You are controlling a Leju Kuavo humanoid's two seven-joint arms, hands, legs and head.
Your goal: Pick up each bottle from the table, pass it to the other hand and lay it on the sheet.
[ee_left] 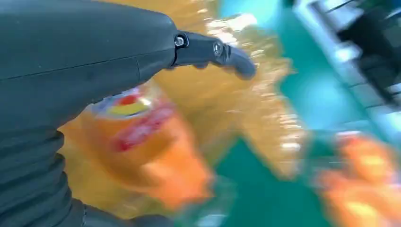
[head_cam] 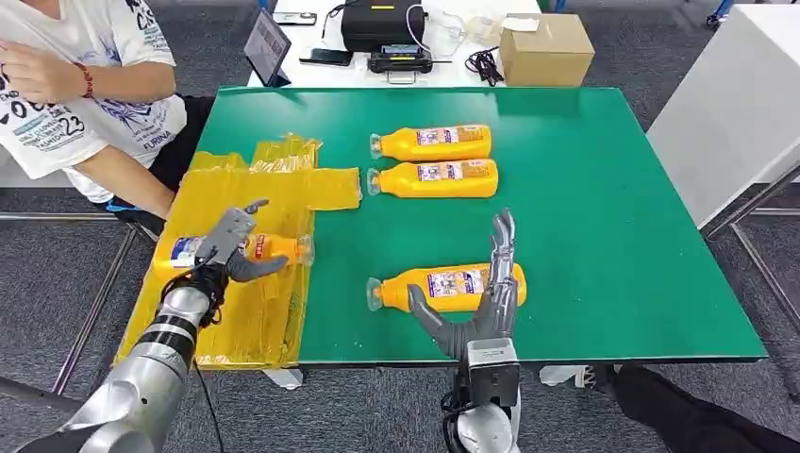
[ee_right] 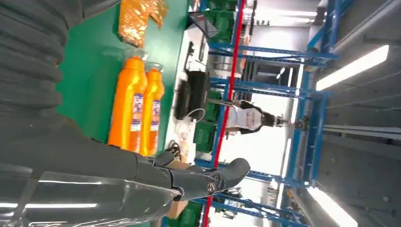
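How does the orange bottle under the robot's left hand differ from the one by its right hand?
The orange plastic bottle on the yellow sheet lies on crinkled plastic, partly covered by the left hand. The orange plastic bottle near the right hand lies on bare green table, partly covered by that hand. Both lie sideways.

The right half of the green table top lies bare — broad room for a hand there. Toward the middle, two orange plastic bottles lie side by side near the far edge, and a third orange bottle lies near the front edge, with open green between them. The crinkled yellow sheet covers the left side, one orange bottle on the sheet — a person's forearm rests at its far left corner.
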